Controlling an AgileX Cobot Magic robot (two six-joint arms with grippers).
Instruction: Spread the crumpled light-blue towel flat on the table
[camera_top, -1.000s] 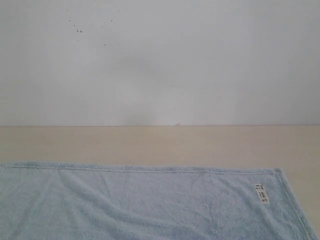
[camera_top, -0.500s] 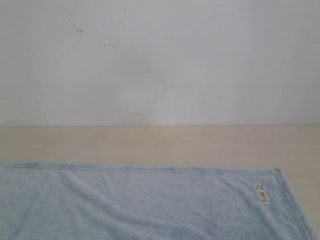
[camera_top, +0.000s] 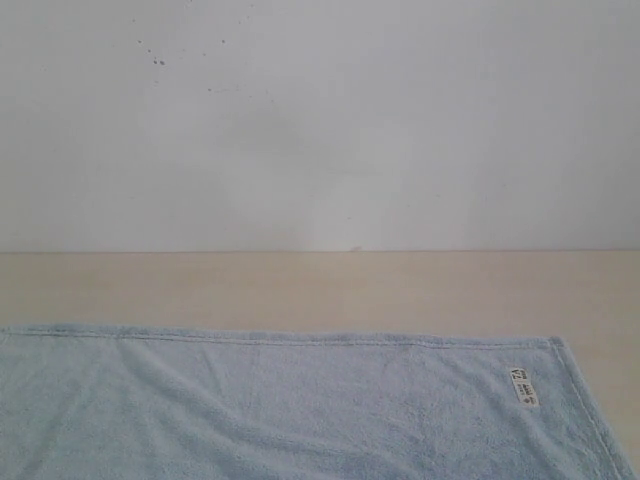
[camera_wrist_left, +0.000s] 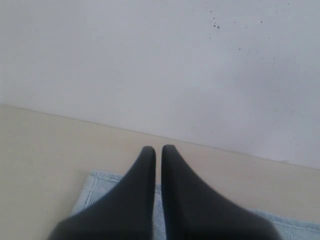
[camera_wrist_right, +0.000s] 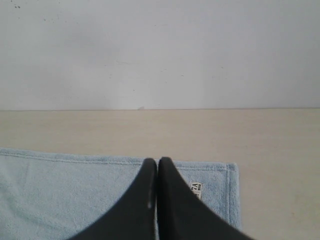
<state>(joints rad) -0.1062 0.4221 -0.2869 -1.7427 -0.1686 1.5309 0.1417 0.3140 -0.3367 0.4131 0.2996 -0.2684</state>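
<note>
The pale-blue towel (camera_top: 300, 410) lies spread flat on the beige table (camera_top: 320, 290), its far hem straight and its white label (camera_top: 523, 386) near the far right corner. No gripper shows in the exterior view. In the left wrist view my left gripper (camera_wrist_left: 158, 148) is shut and empty, raised above the towel's corner (camera_wrist_left: 92, 187). In the right wrist view my right gripper (camera_wrist_right: 157, 161) is shut with nothing in it, hanging over the towel (camera_wrist_right: 65, 195) close to the label (camera_wrist_right: 196, 190).
An off-white speckled wall (camera_top: 320, 120) rises behind the table's far edge. Bare tabletop runs between the towel's far hem and the wall, and to the right of the towel (camera_wrist_right: 280, 170).
</note>
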